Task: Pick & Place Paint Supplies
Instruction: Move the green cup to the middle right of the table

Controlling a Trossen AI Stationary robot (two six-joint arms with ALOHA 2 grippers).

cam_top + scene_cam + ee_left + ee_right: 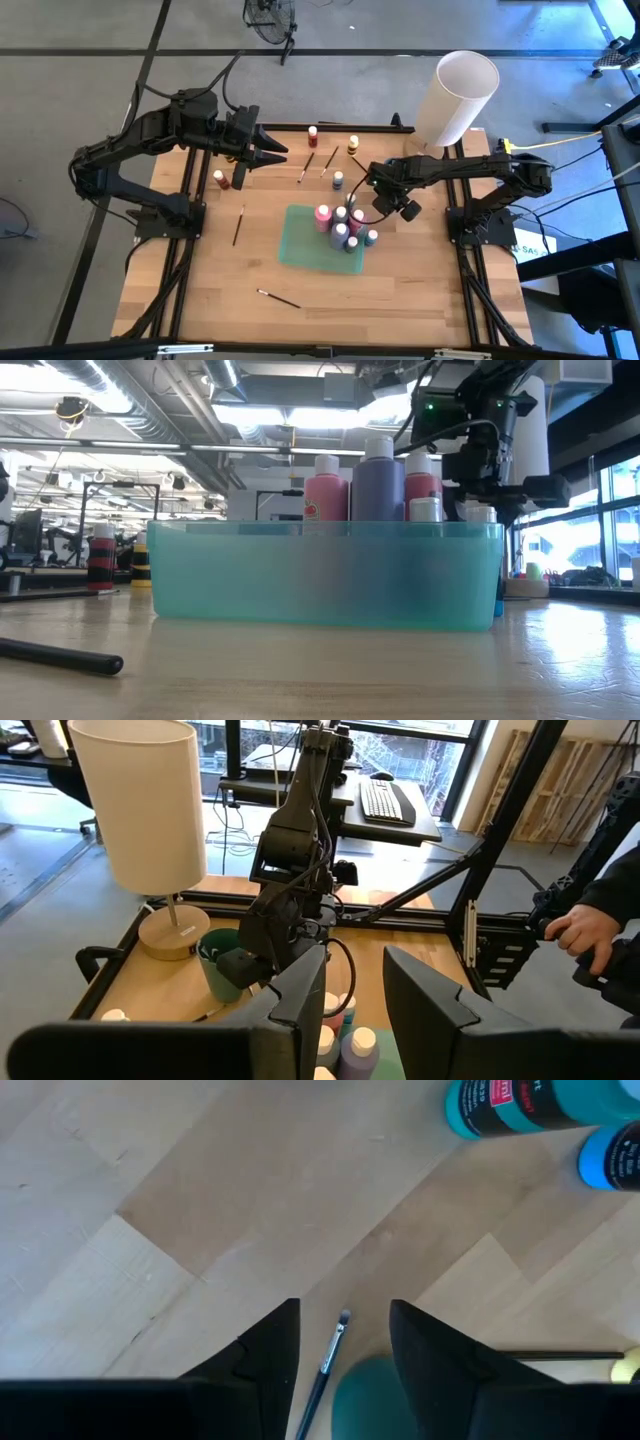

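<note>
Bottles of paint [340, 232] stood clustered in a shallow teal tray [300, 245] near the middle of the table [220, 290] — pink, purple, red and white-capped ones, crowded toward the tray's right side. In the low view a pink bottle [326, 490], a purple bottle [378, 482] and a red bottle [422, 482] rose above the translucent tray wall.

The right gripper [385, 198] hung over the wood beyond the tray's far right corner, beside the cluster. Its fingers [262, 1360] stood parted, nothing was between them, and a thin brush [330, 1355] lay on the wood below the gap.

More supplies were scattered toward the far edge: a red bottle [313, 136], a yellow bottle [353, 145], a blue bottle [338, 180] and two brushes [318, 163] lying between them. Another red bottle [221, 180] stood near the left edge, just beside the left gripper [272, 153], whose fingers [300, 995] were apart and empty — held above the table's far left part.

One brush [239, 224] lay left of the tray and another brush [278, 297] nearer the front edge. A large white cylinder [455, 97] stood at the far right corner.
</note>
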